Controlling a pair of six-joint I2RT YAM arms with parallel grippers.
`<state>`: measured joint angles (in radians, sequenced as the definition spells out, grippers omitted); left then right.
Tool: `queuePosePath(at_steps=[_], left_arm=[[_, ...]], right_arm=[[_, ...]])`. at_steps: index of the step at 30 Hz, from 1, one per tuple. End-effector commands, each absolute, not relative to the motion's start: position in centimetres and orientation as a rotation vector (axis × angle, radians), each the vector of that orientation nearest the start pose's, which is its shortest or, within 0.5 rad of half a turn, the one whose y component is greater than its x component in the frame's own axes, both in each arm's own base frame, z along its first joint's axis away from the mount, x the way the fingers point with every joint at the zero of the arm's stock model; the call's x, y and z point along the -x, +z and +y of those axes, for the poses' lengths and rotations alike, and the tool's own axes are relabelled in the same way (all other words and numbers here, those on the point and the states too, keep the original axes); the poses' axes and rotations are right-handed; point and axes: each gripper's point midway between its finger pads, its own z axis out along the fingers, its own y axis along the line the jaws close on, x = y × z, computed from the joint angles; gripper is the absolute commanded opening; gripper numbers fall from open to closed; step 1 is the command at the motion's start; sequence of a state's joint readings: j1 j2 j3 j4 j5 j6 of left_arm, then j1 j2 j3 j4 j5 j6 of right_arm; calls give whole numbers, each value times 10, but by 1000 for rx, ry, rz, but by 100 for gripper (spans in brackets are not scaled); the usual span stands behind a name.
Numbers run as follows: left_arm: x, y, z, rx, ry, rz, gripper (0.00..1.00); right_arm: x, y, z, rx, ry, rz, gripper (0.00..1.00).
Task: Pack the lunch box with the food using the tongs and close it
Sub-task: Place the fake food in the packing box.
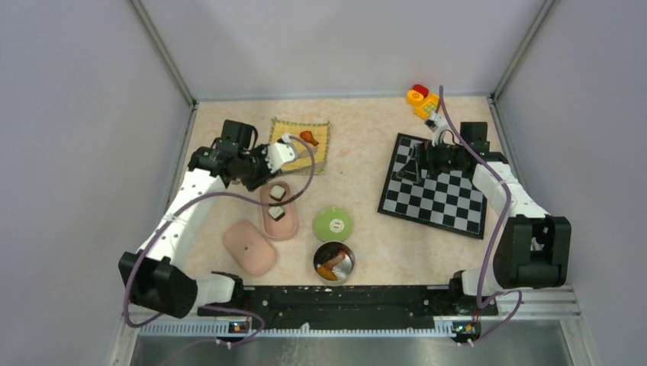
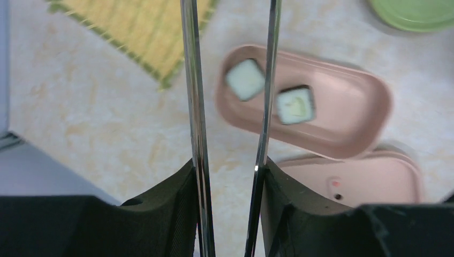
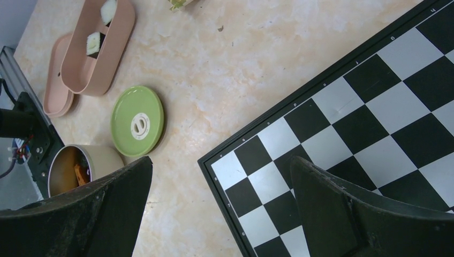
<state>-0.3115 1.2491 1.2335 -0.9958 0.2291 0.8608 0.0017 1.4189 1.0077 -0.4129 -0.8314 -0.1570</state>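
My left gripper (image 2: 227, 171) is shut on the silver tongs (image 2: 196, 107). Their two arms stand apart and run over the open pink lunch box (image 2: 348, 147); the tips leave the top of the left wrist view. Two black-and-white sushi rolls (image 2: 245, 79) (image 2: 294, 105) lie in the box (image 1: 288, 226). A brown-orange morsel (image 1: 308, 137) rests on the yellow mat (image 1: 294, 130). More food (image 1: 332, 267) sits in a round tin (image 1: 345, 268). The pink lid (image 1: 249, 247) lies beside the box. My right gripper (image 3: 220, 163) hangs open over the chessboard's corner, holding nothing.
A green round lid (image 1: 333, 224) lies between the lunch box and the chessboard (image 1: 442, 202). Red, yellow and orange toy blocks (image 1: 421, 97) stand at the back right. Grey walls close in both sides, and a black rail runs along the near edge.
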Motion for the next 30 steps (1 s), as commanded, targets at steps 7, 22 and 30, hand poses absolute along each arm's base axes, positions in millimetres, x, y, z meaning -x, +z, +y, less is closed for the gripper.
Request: queuePosePath(at_steps=[7, 22, 30], left_arm=[[-400, 212, -45, -988, 37, 2174, 48], [-415, 150, -69, -638, -244, 2443, 47], [-414, 130, -93, -606, -339, 2481, 48]], right_arm=[[-335, 170, 125, 588, 887, 2104, 98], [-335, 170, 124, 586, 880, 2108, 98], [-335, 169, 124, 585, 881, 2109, 98]])
